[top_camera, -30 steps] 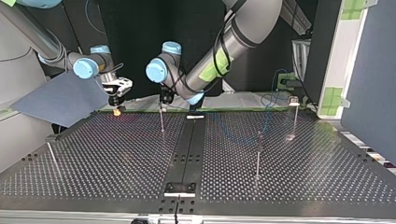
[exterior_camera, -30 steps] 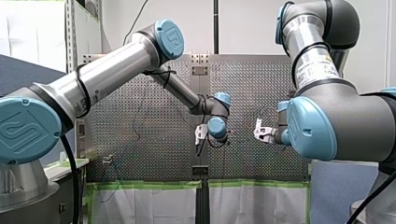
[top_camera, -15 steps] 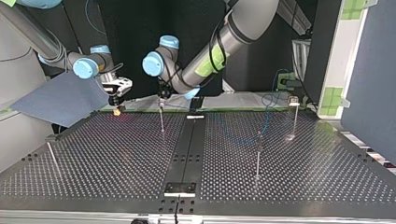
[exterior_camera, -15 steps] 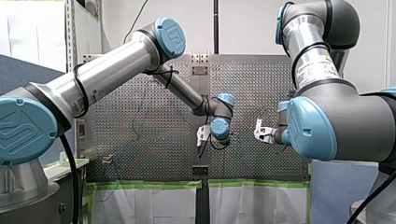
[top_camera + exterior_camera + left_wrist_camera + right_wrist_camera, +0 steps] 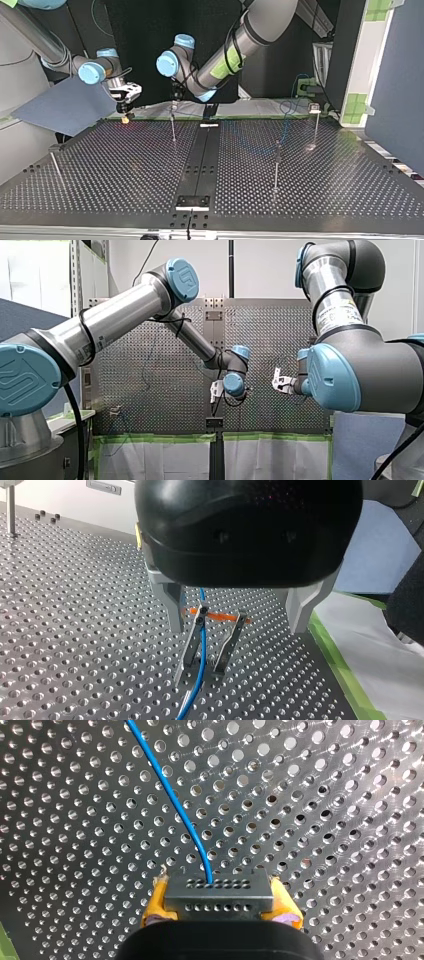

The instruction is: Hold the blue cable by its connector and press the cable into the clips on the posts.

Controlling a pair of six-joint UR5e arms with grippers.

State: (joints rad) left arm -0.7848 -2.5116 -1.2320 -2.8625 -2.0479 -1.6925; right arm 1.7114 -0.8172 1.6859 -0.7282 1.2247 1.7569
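In the right wrist view my right gripper [image 5: 219, 909] is shut on a grey connector [image 5: 219, 895], its yellow pads [image 5: 154, 906] on both sides. The blue cable [image 5: 170, 795] leaves the connector and runs ahead over the perforated plate. In the left wrist view my left gripper [image 5: 236, 629] stands open above a thin post [image 5: 192, 645]. The blue cable [image 5: 200, 672] passes by that post's top between the fingers [image 5: 175, 605], which touch nothing. In the top view my left gripper [image 5: 173, 102] hangs over the post [image 5: 173, 127], and my right gripper [image 5: 125, 112] is at its left.
More thin posts stand on the plate in the top view: one at the left edge [image 5: 54, 167], one right of the middle [image 5: 276, 165], one at the far right [image 5: 315, 125]. Loose blue cable [image 5: 287, 117] hangs near the far right post.
My left arm's wrist has shifted a little, lower and rightward in the front view, staying over the same post. My right arm and the connector have not moved.
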